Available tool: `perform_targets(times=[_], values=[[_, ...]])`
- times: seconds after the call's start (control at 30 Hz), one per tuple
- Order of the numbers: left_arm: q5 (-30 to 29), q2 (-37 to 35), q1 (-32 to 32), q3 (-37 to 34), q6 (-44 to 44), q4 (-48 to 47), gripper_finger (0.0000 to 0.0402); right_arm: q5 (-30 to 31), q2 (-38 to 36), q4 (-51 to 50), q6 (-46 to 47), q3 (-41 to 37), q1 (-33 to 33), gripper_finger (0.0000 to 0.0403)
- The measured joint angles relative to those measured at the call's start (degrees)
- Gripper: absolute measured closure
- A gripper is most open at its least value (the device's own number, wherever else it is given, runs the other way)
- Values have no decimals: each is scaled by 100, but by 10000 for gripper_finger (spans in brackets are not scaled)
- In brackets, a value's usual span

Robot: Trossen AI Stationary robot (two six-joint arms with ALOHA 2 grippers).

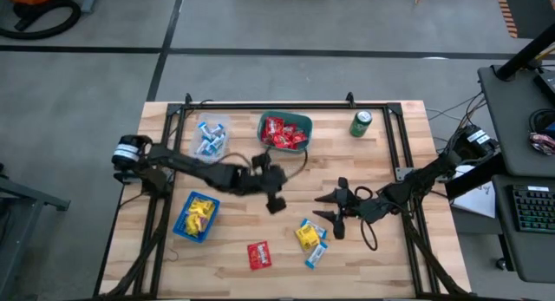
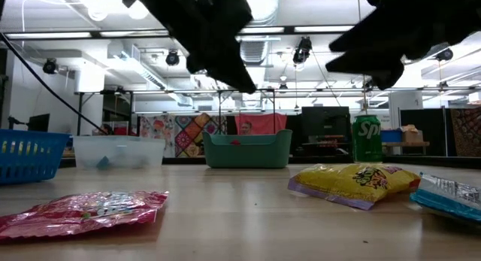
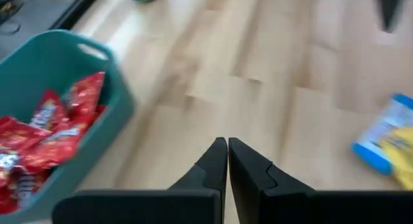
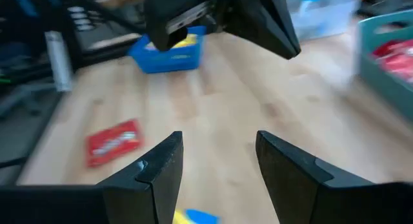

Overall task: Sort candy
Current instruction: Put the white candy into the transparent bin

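Loose candy lies on the near part of the table: a red packet (image 1: 258, 255), a yellow packet (image 1: 306, 236) and blue-and-white wrappers (image 1: 316, 251). Sorted candy fills three bins: red packets in the teal bin (image 1: 284, 131), yellow ones in the blue basket (image 1: 196, 218), blue-and-white ones in the clear tub (image 1: 210, 136). My left gripper (image 1: 277, 204) hovers shut over the table's middle, holding nothing, with the teal bin (image 3: 58, 121) beside it. My right gripper (image 1: 330, 207) is open and empty, above the table just right of the loose yellow packet.
A green drink can (image 1: 361, 123) stands at the far right of the table. A black rail frame (image 1: 269, 105) borders the table's far side and both ends. Bare wood shows between the bins and the loose candy.
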Motion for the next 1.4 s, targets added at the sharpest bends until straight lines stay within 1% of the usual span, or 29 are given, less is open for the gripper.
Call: perform_targets(times=[0.17,0.27,0.43,0.57,0.7,0.83,0.9,1.0,1.13,1.27,1.4], values=[[-112,-64,-768,-3,-124,18,401,-831,6,-60,212,218,12,225],[-114,-64,-1221,-42,-177,-19,401,-1154,27,-430,423,434,48,227],[-112,-64,-1932,-42,-515,-14,402,-1208,105,-1570,1006,891,203,226],[-114,-61,-2283,-40,-936,-19,402,-1206,274,-2639,1545,1348,340,229],[-112,-57,-2483,-40,-1439,-30,402,-1243,552,-3625,2086,1764,458,229],[-107,-55,-2573,-40,-1990,-83,401,-1686,851,-4214,2513,2029,530,229],[-23,-53,-2622,-40,-2237,-176,402,-1985,1013,-4260,2698,2127,573,229],[252,-51,-2725,-40,-2544,-299,402,-2433,1241,-4341,2945,2233,647,229],[312,-48,-2864,-40,-2910,-536,401,-2831,1516,-4379,3254,2433,751,229],[334,-46,-3005,-40,-3177,-622,385,-2846,1779,-4835,3437,2788,829,229],[347,-46,-3139,-40,-3252,-619,362,-2801,2059,-5556,3567,3236,841,229]])
